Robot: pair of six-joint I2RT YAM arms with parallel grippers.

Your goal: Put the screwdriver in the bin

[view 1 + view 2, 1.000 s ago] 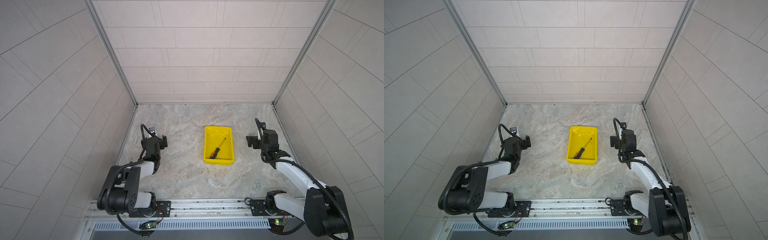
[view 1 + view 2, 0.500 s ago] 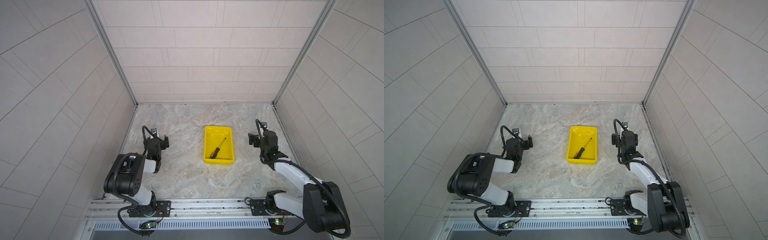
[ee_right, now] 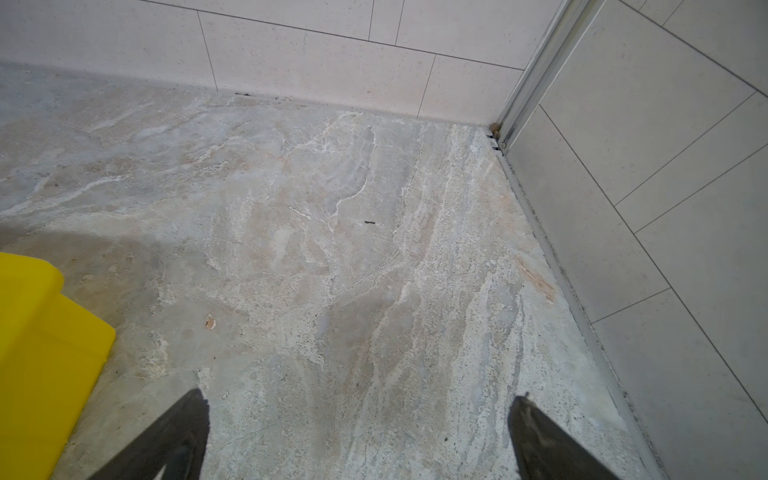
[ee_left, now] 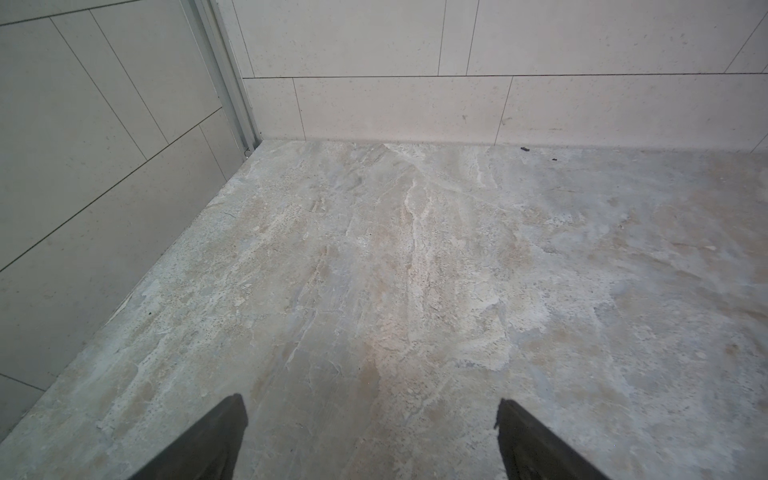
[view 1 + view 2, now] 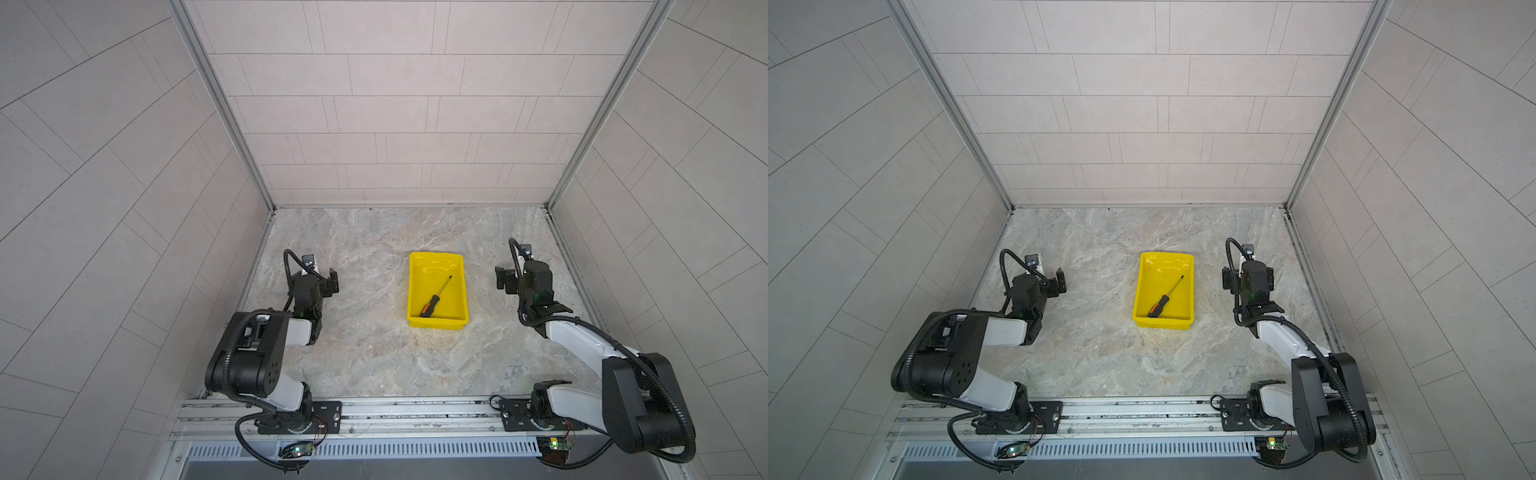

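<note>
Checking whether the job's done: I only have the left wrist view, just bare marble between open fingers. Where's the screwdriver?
Observer: In both top views the screwdriver lies inside the bin.
Operator: How does it lie?
Observer: Diagonally, handle at the bin's near end, tip toward its far end.
Operator: And the other side, holding anything?
Observer: No, the right fingers stand open and empty, beside the bin, not touching it.
</note>
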